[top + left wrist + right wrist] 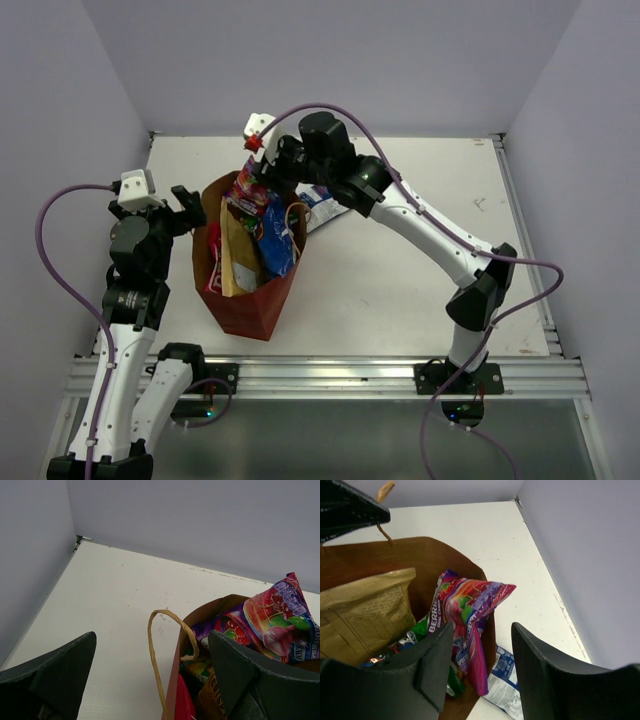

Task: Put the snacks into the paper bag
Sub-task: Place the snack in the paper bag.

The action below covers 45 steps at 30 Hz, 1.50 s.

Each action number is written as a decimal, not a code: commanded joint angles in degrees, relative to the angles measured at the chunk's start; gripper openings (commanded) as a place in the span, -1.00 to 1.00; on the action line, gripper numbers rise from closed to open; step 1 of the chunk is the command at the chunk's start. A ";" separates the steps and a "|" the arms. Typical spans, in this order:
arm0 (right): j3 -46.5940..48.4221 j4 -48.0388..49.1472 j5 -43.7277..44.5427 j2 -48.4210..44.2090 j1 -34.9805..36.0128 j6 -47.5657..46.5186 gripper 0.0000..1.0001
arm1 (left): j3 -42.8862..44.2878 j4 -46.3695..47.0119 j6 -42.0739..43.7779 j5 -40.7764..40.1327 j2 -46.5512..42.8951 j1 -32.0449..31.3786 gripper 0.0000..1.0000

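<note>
The paper bag [248, 300] stands upright at centre left, brown with red sides. Snacks fill it: a tan-gold packet [237, 258], a dark blue one [276, 240] and a red one [213, 268]. A purple-pink packet [470, 602] sticks up at the far rim and leans over it. My right gripper [480, 650] hangs open just above that packet, not touching it. A blue-white packet [506, 685] lies flat on the table to the right of the bag. My left gripper [150, 675] is wide open at the bag's left rim, and one tan loop handle [159, 645] stands between its fingers.
White walls close in the table [400, 280] on the left, back and right. A metal rail [350, 375] runs along the near edge by the arm bases. The right arm [430, 230] reaches diagonally across the table toward the bag.
</note>
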 commanded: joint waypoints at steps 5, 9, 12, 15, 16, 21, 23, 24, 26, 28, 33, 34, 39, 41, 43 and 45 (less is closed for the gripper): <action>12.06 -3.77 -3.11 8.64 0.19 5.13 0.03 | -0.33 3.74 1.36 0.53 -0.40 -0.36 0.95; 14.18 -6.32 -2.77 11.37 0.10 6.10 -0.01 | -0.42 3.74 1.36 0.61 -0.49 -0.36 0.94; 14.10 -7.28 -3.46 11.90 0.10 6.19 -0.25 | -0.42 3.91 1.36 0.70 -0.49 -0.45 0.95; 14.19 -8.77 -5.39 12.07 0.36 6.19 -0.68 | -0.42 3.91 1.36 0.79 -0.49 -0.45 0.95; 14.19 -9.13 -6.71 12.07 0.62 5.84 -0.75 | -0.42 3.83 1.36 0.79 -0.49 -0.45 0.95; 13.66 -10.19 -8.13 12.60 1.42 5.58 -0.85 | -0.51 3.92 1.36 0.88 -0.32 -0.45 0.95; 13.13 -10.01 -7.78 12.95 1.59 5.84 -0.85 | -0.51 4.00 1.36 0.97 -0.23 -0.45 0.95; 13.04 -10.01 -7.60 13.56 1.59 6.28 -0.85 | -0.51 4.00 1.36 1.05 -0.32 -0.45 0.95; 13.22 -10.01 -7.34 14.09 1.68 6.81 -0.82 | -0.51 4.00 1.36 1.23 -0.23 -0.45 0.95; 13.48 -10.10 -7.07 15.23 1.59 7.42 -0.80 | -0.60 4.09 1.36 1.23 -0.23 -0.45 0.94; 14.98 -10.80 -5.23 17.08 1.68 8.74 -0.74 | -0.60 4.18 1.45 1.40 -0.32 -0.45 0.95; 15.33 -11.24 -4.44 17.43 1.68 9.00 -0.74 | -0.60 4.09 1.45 1.40 -0.32 -0.45 0.95; 20.16 -15.19 -1.27 21.21 1.68 10.32 -0.74 | -0.60 4.18 1.45 1.49 -0.32 -0.45 0.95; 20.51 -15.64 -1.71 21.39 1.68 10.59 -0.74 | -0.60 4.27 1.45 1.49 -0.32 -0.45 0.95; 20.25 -15.38 -2.50 20.86 1.68 11.11 -0.74 | -0.60 4.18 1.45 1.58 -0.23 -0.45 0.95; 19.46 -14.32 -2.94 19.03 1.68 11.73 -0.74 | -0.60 4.18 1.45 1.67 -0.23 -0.45 0.95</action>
